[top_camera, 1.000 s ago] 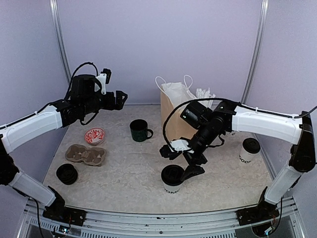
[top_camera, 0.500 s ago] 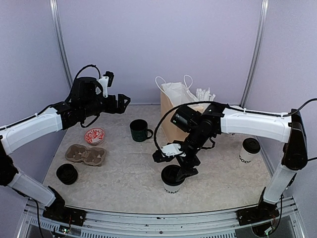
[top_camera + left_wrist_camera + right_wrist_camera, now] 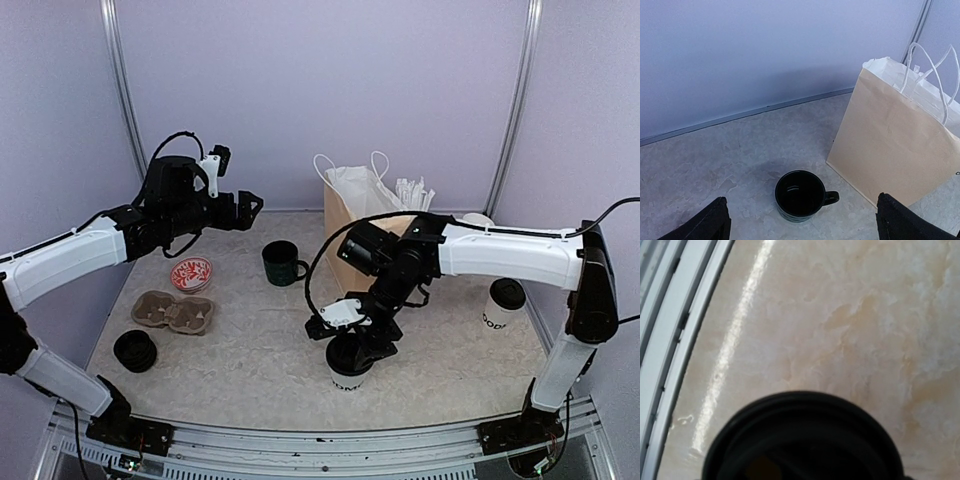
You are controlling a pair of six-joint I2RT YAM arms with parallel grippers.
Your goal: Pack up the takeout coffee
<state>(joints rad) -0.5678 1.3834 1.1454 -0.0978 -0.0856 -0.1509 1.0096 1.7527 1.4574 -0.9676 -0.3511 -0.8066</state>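
Note:
One takeout coffee [image 3: 346, 379], a white cup with a black lid and black lettering, stands near the table's front middle. My right gripper [image 3: 352, 340] is down over it, its fingers spread on either side of the lid; I cannot make out contact. In the right wrist view the black lid [image 3: 800, 440] shows at the bottom, close and blurred. A second takeout coffee [image 3: 503, 303] stands at the right. My left gripper [image 3: 243, 204] hangs open and empty above the back left. A brown paper bag [image 3: 355, 225] stands at the back middle.
A dark green mug [image 3: 283, 263] sits left of the bag, and it shows below my left gripper [image 3: 802, 220] next to the bag [image 3: 895, 145]. At the left lie a cardboard cup carrier [image 3: 173, 311], a red-patterned dish [image 3: 190, 272] and black lids [image 3: 135, 351].
My right gripper has moved down onto the front coffee cup, its fingers now around the lid and closer together. The left arm has barely shifted.

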